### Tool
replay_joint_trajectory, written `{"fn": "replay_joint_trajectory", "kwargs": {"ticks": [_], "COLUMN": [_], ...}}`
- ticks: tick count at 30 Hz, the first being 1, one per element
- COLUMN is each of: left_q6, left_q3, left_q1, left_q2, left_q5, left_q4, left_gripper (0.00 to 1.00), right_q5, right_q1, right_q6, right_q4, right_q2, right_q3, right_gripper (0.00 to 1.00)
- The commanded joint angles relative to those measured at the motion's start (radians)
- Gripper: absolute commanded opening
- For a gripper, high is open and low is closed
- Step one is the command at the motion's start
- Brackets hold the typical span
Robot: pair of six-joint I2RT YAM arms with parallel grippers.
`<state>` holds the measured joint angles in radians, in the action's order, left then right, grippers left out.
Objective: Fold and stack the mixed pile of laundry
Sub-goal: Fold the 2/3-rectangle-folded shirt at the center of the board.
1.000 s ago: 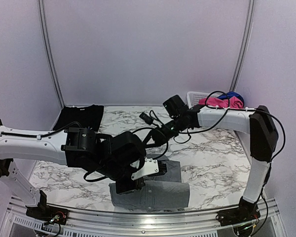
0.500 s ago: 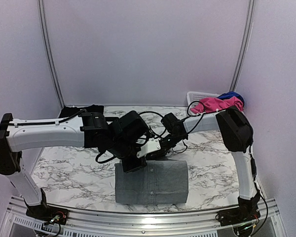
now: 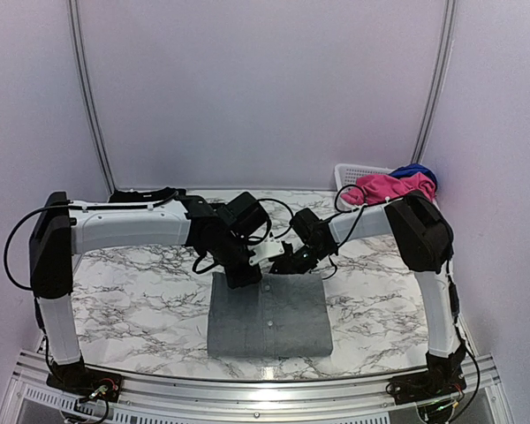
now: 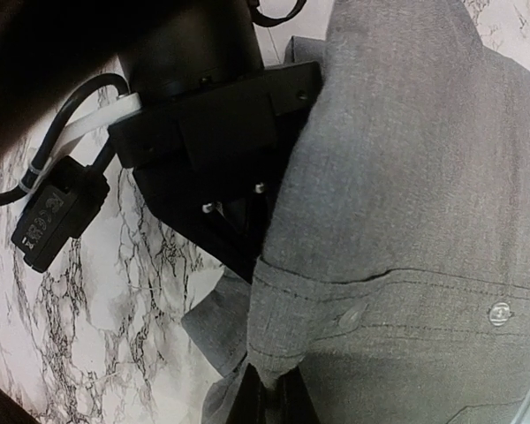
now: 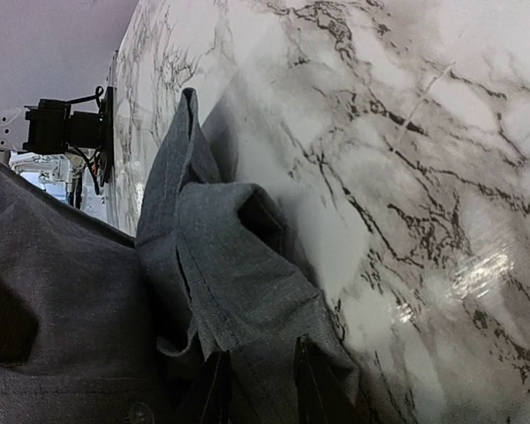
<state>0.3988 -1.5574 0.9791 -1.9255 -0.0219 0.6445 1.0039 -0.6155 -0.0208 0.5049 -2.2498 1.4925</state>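
A grey shirt sits folded mid-table near the front edge, with marble table (image 3: 132, 291) showing on both sides. Left gripper (image 4: 269, 399) pinches the far-left corner tight. Right gripper (image 5: 256, 384) has its jaws narrow, clamping a fold of the far edge (both arms crowd together there).

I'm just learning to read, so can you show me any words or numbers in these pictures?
Nothing here can be read.
On the black cable box: pale markings, too blurred to read.
On the grey buttoned garment: no label or print showing.
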Motion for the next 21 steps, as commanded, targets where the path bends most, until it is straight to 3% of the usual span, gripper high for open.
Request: {"fn": "replay_joint_trajectory", "kwargs": {"ticks": [1, 8, 16, 21], "left_q6": [0.033, 0.060, 0.091, 0.094], "left_q3": [-0.033, 0.005, 0.112, 0.127], "left_q1": [-0.019, -0.026, -0.026, -0.026], "left_q2": [-0.031, -0.063, -0.067, -0.094], "left_q5": [-0.003, 0.067, 0.098, 0.118], "left_q4": [-0.088, -0.181, -0.284, -0.356], "left_gripper": [0.00, 0.00, 0.04, 0.09], "right_q5": [0.030, 0.033, -0.127, -0.149], "right_q1": [-0.015, 0.001, 0.149, 0.226], "right_q6": [-0.008, -0.005, 0.044, 0.078], "right_q4": [0.002, 0.013, 0.122, 0.092], "right_q2": [0.016, 0.029, 0.091, 0.156], "right_q3": [-0.012, 0.006, 0.195, 0.169], "right_gripper": [0.26, 0.27, 0.46, 0.54]}}
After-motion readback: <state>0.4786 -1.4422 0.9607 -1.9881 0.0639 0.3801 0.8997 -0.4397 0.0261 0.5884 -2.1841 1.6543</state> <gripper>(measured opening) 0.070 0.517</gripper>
